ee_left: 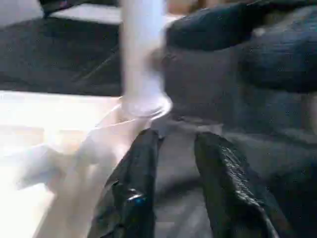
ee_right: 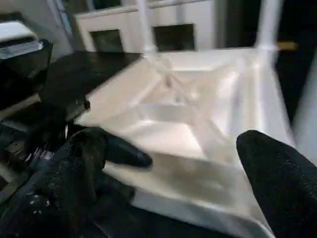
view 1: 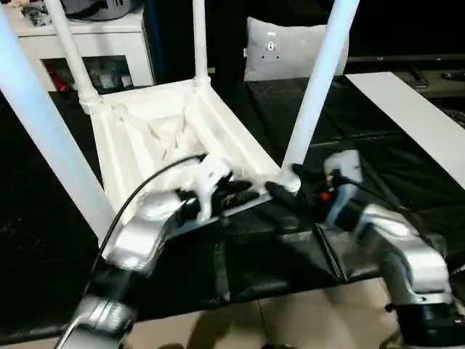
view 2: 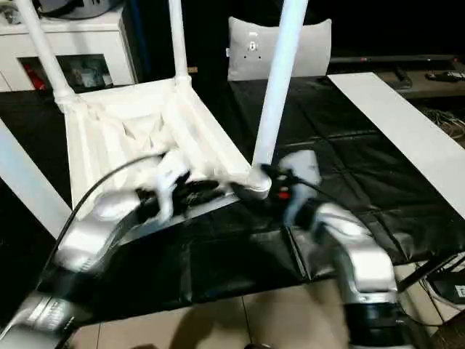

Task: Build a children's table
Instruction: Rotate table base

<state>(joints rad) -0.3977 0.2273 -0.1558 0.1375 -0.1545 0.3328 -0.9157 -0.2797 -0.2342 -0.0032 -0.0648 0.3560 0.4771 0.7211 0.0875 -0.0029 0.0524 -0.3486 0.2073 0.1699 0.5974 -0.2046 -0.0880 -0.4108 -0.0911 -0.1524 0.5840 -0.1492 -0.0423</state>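
tabletop (view 1: 167, 138) lies underside-up so its sockets face up and hold all four legs (view 1: 320, 80); left gripper (ee_left: 173, 148) slightly parted, right gripper (ee_right: 168, 158) spread wide, both grasping nothing.

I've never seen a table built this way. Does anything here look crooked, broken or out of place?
Nothing stands out. The tabletop lies upside down on the black mat with four white legs standing up from its corner sockets, as you would expect during assembly. No breakage shows.

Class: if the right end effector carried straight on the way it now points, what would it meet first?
Probably the upturned tabletop: the right end effector, open, points straight at its ribbed underside. Depth is unclear.
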